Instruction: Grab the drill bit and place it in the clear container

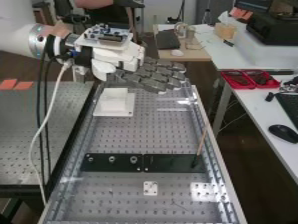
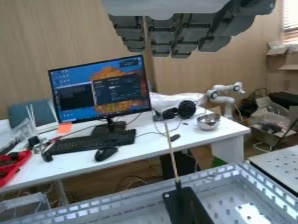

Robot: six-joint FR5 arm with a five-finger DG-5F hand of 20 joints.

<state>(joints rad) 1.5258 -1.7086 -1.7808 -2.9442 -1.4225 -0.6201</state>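
Robot hand apart above the far end of the perforated desk

We note the robot hand [image 1: 149, 75] with its fingers straight and apart, over the far end of the perforated desk [image 1: 123, 135]. Any print on the monitor [image 2: 100, 92] is too small for us to read.

Edges: the side rail [image 1: 218, 172] runs along the desk, and a thin brown rod [image 1: 201, 140] stands near it, slightly tilted, at the end of one black plate [image 1: 166, 167]. A second black plate [image 1: 100, 168] adjoins it, bearing three small round fittings [image 1: 112, 159]. We cannot single out the drill bit with certainty. Open perforated surface lies between the plates and the white block [image 1: 114, 101]; the clear container [image 1: 176, 103] is beside that block, toward the rail.

The high view gives us the white block; the wrist view adds a metal bowl [image 2: 208, 121] and the monitor on the white desk [image 2: 149, 145].
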